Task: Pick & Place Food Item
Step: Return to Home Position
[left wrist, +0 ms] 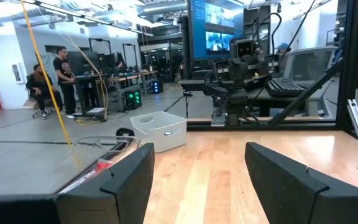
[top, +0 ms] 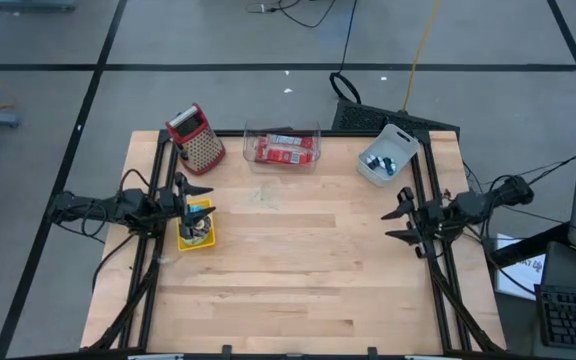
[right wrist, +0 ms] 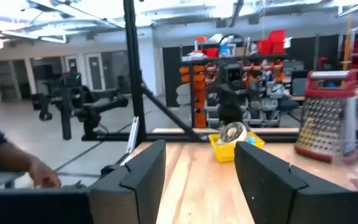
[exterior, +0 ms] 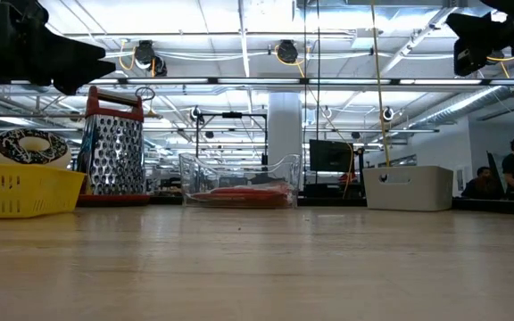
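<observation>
**A:** Where do the arms stand?

**B:** The left arm (top: 108, 207) is at the left edge of the table (top: 298, 270). The left jaws are spread wide and grasp nothing, raised above the table by the yellow basket (top: 190, 240). The right arm (top: 478, 205) is at the right edge, and the right jaws are released too (each wrist view shows nothing held in the gap).

**A:** And the food colouring?

**B:** It is in the white bin (top: 400, 140), near the table's far right corner. A few small things (top: 376, 162), dark and pale, lie inside it. They look like bottles, though they are too small to be sure. The bin sits just beyond the right jaws, apart from them.

**A:** Anything else out?

**B:** A red-handled grater (top: 198, 138) stands upright at the far left. A clear container (top: 313, 135) holding a red packet (top: 284, 150) sits between the grater and the bin. The basket holds a ring-shaped, doughnut-like item (exterior: 29, 144).
</observation>
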You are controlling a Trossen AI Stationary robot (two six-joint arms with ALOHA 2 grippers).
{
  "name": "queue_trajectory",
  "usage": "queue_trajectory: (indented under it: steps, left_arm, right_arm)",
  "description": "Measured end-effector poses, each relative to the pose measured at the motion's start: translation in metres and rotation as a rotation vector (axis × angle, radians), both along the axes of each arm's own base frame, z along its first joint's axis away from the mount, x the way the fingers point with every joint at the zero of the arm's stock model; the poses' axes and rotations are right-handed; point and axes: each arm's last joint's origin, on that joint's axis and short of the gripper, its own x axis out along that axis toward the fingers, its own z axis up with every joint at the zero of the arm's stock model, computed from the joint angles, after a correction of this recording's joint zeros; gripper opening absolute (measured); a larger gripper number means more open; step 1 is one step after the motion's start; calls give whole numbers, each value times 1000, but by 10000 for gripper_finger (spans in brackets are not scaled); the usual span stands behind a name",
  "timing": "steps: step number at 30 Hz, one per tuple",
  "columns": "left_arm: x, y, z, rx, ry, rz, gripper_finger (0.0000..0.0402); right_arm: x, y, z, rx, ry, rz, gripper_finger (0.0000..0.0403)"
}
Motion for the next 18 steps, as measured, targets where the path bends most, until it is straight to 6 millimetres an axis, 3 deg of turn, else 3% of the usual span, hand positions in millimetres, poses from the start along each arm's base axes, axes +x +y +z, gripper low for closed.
queue_trajectory:
  steps: [8,18]
  left_arm:
    - [0,0,0,0,-3,0,251]
    - [0,0,0,4,-3,1,251]
  right_arm:
    - [9,3,-28,20,29,-18,177]
    - [11,4,-37,-39,69,-28,180]
